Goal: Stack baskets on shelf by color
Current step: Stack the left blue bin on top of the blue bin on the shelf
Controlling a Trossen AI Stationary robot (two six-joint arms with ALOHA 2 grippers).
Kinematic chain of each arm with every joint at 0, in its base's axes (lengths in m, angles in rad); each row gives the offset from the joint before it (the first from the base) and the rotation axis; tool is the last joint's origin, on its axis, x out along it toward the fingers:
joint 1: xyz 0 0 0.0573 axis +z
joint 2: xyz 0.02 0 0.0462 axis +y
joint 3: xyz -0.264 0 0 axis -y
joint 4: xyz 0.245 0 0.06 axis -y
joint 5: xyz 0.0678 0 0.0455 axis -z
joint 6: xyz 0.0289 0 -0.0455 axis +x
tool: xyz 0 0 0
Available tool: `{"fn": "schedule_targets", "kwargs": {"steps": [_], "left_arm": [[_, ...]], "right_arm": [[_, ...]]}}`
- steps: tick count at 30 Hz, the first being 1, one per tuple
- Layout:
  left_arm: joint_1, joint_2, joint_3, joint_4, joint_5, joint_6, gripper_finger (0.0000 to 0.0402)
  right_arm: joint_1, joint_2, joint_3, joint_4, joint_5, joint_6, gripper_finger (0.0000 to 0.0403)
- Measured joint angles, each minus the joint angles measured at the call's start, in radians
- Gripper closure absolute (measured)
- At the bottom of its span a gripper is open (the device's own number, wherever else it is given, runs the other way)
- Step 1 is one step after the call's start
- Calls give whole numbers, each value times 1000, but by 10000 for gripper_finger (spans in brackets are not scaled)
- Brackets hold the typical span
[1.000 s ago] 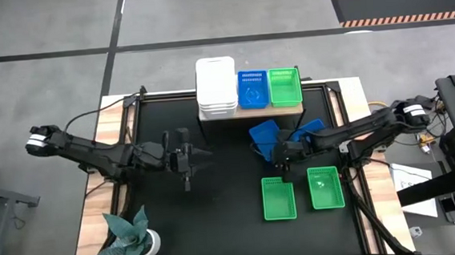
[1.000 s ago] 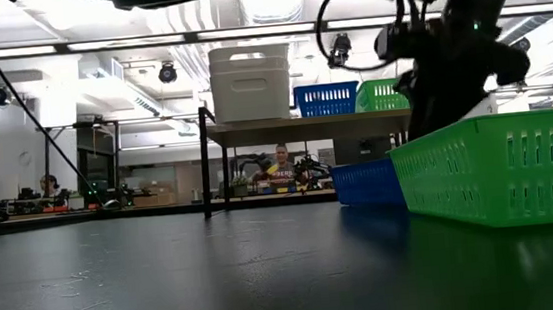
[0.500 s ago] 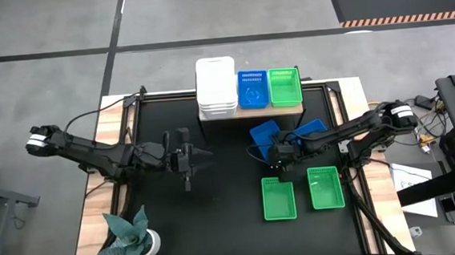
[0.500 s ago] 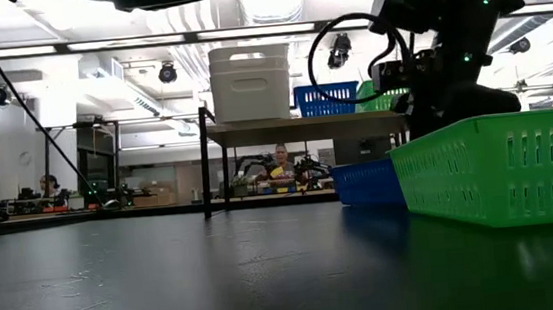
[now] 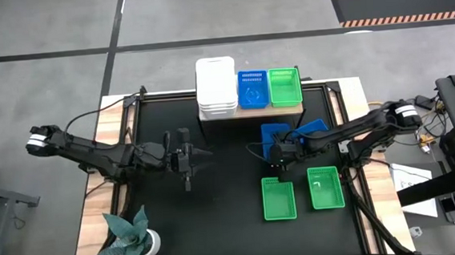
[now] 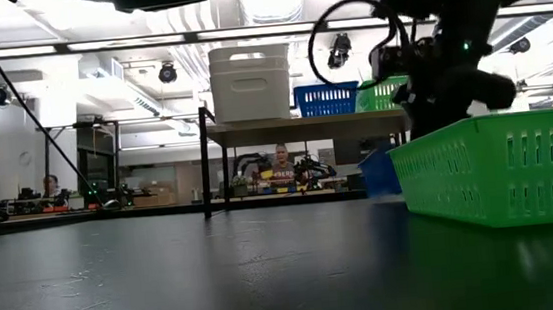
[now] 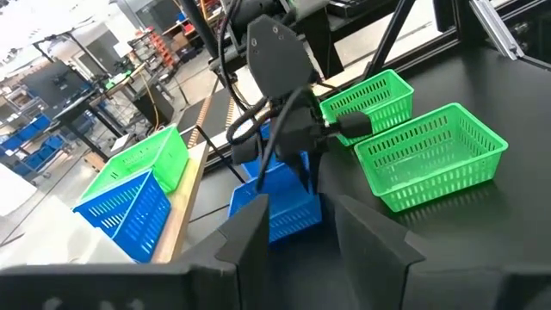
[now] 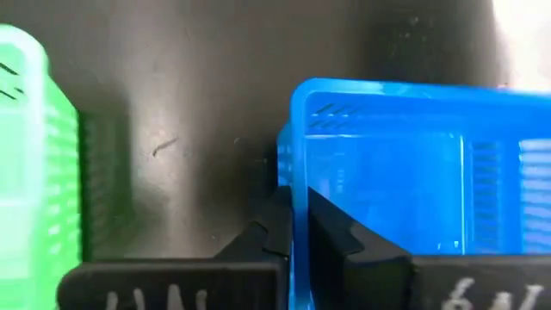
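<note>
The shelf [image 5: 290, 104] at the table's far edge carries a stack of white baskets [image 5: 217, 86], a blue basket [image 5: 252, 89] and a green basket [image 5: 284, 86]. On the table in front of it lie a blue basket [image 5: 282, 132] and, behind my right arm, a second blue one [image 5: 316, 125]. Two green baskets [image 5: 278, 198] [image 5: 326, 186] lie nearer. My right gripper [image 5: 275, 156] is shut on the first blue basket. My left gripper [image 5: 186, 159] hangs open over the table's left middle, holding nothing. My right gripper holds the blue basket by one side wall [image 8: 293, 185], at the basket's near left end. One finger [image 8: 271, 232] is outside the wall and the other [image 8: 344, 245] inside. The fingers slant down from the table's right. Whether the basket is off the table I cannot tell.
A potted plant [image 5: 131, 235] stands at the near left corner. The near green basket [image 6: 499, 171] fills the low view's right side. The dark tabletop between my two arms [image 5: 223, 176] is bare. A person sits in the room beyond the shelf [image 6: 282, 164].
My right gripper has shut on the blue basket's wall, having sunk slightly. The basket has swung round and shifted toward the table's right, so it now lies squarer to the shelf.
</note>
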Motion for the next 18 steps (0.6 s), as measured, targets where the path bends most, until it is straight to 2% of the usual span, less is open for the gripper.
{"fn": "schedule_targets", "kwargs": {"steps": [5,18], "left_arm": [[0,0,0,0,0,0,282],[-1,0,-1,-8,0,-27,282]], "right_arm": [[33,-8,91,-42,0,31,394],[87,20,438,-183,-6,75,394]]}}
